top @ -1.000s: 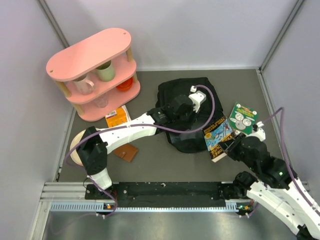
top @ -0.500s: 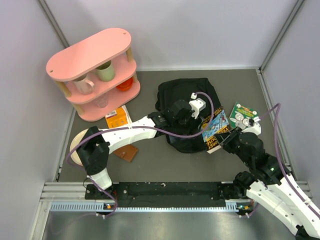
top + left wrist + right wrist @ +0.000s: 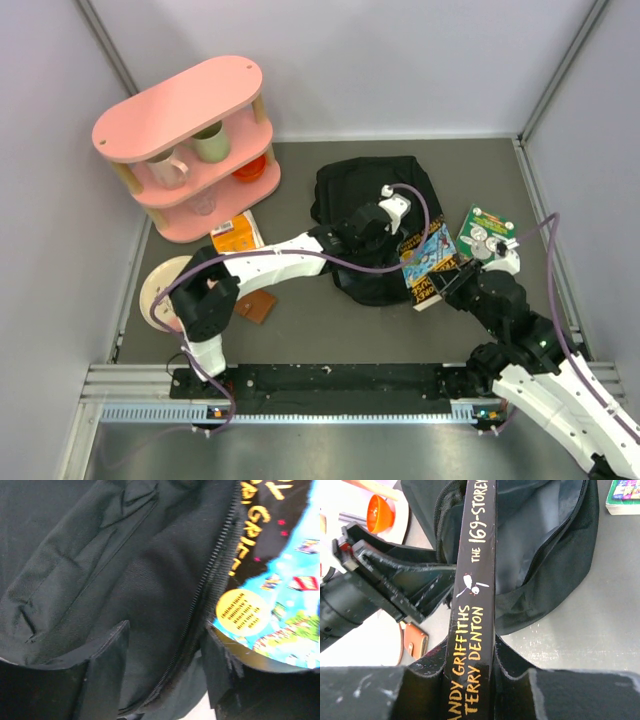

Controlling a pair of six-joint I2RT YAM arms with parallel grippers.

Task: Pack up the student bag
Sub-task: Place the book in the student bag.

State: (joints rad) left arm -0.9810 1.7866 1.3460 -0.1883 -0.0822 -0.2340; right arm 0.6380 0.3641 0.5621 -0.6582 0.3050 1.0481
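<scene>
Table: grey top walled in white on three sides
Left gripper: spread wide and holding nothing; the zip runs loose between its fingers
Left change: clamped tight a second ago, now sprung apart low over the bag
Right gripper: closed on the spine of the book, held on edge and pointing at the bag's mouth
Right change: grip unchanged, but the book has shifted only slightly at the bag's right rim, cover tilted up
Meaning: insertion looks under way, not done; with the rim released the floppy mouth may sag just as the book arrives, so the left probably needs a fresh pinch on the zip edge
Bag vs left: directly beneath, fabric touching or nearly touching the fingers; I cannot tell which
Bag vs right: ahead of the fingers, mouth open with grey lining showing, book's far end just at the zip
Bag on table: mid-table, toward the back wall
Beyond: green book flat just right of the bag; pink shelf well apart at the back left
</scene>
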